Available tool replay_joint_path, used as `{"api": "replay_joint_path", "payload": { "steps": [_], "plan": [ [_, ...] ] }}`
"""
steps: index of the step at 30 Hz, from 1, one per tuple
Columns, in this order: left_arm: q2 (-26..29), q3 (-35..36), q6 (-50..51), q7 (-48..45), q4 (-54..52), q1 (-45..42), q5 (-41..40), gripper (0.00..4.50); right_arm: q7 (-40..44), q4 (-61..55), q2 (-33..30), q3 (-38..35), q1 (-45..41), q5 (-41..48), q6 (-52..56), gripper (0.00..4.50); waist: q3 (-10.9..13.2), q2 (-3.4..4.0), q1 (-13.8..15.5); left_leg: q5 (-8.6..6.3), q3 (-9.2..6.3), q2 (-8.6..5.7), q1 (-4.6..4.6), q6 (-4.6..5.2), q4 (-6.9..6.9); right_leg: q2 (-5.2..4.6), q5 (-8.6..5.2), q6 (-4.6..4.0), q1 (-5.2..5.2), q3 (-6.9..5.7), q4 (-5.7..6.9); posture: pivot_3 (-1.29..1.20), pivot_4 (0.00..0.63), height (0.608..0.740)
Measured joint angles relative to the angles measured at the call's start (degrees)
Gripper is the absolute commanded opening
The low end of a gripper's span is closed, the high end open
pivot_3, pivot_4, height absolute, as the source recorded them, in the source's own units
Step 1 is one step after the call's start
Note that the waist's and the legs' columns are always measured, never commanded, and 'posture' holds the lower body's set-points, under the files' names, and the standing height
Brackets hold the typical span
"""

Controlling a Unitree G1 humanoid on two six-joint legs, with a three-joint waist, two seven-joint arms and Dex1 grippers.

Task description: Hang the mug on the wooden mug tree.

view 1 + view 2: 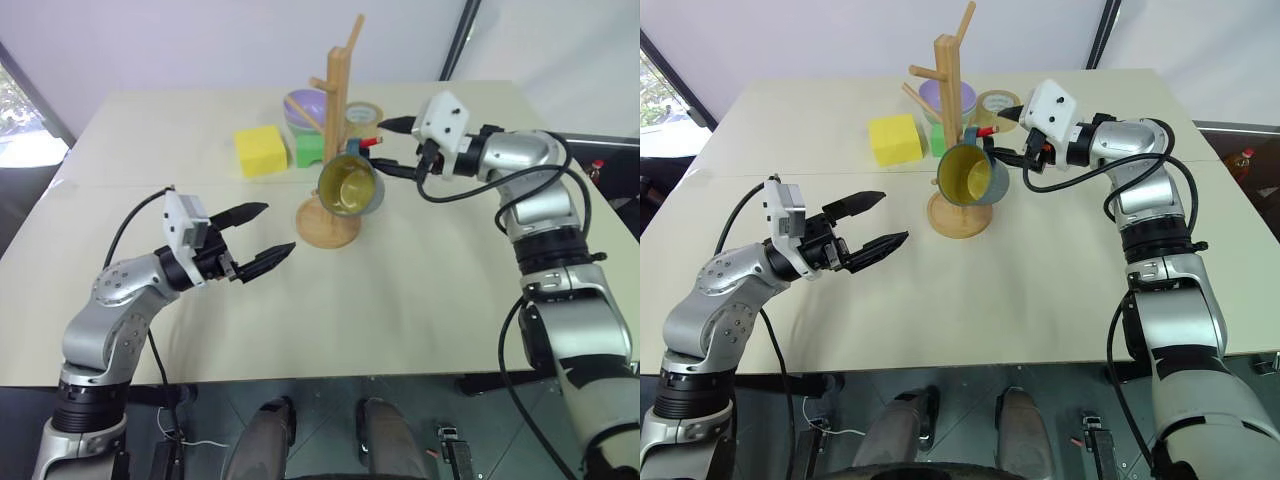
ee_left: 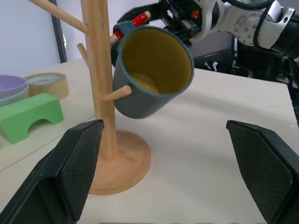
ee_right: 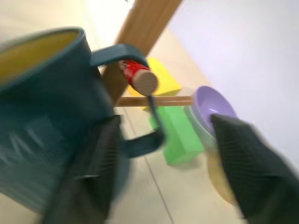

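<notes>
The dark teal mug (image 1: 348, 187), yellow-green inside, hangs tilted by its loop handle on a red-tipped peg of the wooden mug tree (image 1: 336, 110), its mouth facing me. My right gripper (image 1: 383, 146) is open just right of the mug, level with the handle. In the right wrist view its two fingers (image 3: 93, 163) stand apart on either side of the handle, and I cannot tell whether they touch it. My left gripper (image 1: 278, 228) is open and empty over the table, in front and to the left of the tree's round base (image 2: 121, 163).
Behind the tree lie a yellow block (image 1: 260, 150), a green block (image 1: 310, 150), a purple bowl (image 1: 303, 104) and a roll of tape (image 1: 364, 115). The beige table (image 1: 420, 300) stretches bare in front of the tree.
</notes>
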Motion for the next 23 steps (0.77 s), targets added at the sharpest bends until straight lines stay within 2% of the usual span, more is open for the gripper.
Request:
{"api": "replay_joint_path", "payload": {
  "steps": [4,10,14,18,23],
  "plan": [
    [-0.13,0.19,0.00,0.98,0.00,0.33,-0.01,4.50,-2.94,-0.49,-3.17,-4.12,1.79,0.46,-0.48,3.04,0.00,0.00,0.28,0.00,-0.01,0.00,0.00,0.00,-0.01,-0.01,-0.01,-0.01,0.04,0.00,-0.05,0.00,0.150,0.740],
    [-2.75,1.78,-2.32,8.40,3.32,2.51,3.92,4.50,-10.62,-5.02,-4.68,-13.43,12.86,5.10,4.09,3.04,-0.01,-0.01,0.17,0.00,0.03,0.01,0.06,0.00,0.00,-0.02,-0.05,-0.08,0.07,0.05,0.01,0.00,0.150,0.740],
    [-5.21,4.83,-4.92,14.14,7.25,5.72,7.19,4.50,-14.61,-12.75,-1.07,-17.18,24.58,8.84,8.04,3.04,-0.01,0.00,-0.07,0.00,0.08,0.08,0.15,0.01,-0.04,0.02,-0.04,-0.07,0.05,0.11,0.08,0.00,0.150,0.740],
    [-6.72,5.92,-7.35,17.13,10.97,8.90,9.44,4.50,-16.20,-18.80,4.35,-16.56,34.92,11.27,11.33,3.04,-0.02,0.01,0.13,0.00,0.09,0.09,0.16,0.01,0.07,0.01,-0.05,-0.12,0.07,0.15,0.17,0.00,0.150,0.740],
    [-7.58,6.70,-9.11,19.04,13.97,10.91,11.30,4.50,-17.55,-21.51,8.18,-15.25,39.45,12.46,12.38,3.04,-0.02,0.01,0.18,0.01,0.06,0.10,0.17,0.00,0.18,-0.03,0.04,-0.17,0.13,0.17,0.12,0.00,0.150,0.740]
  ]
}}
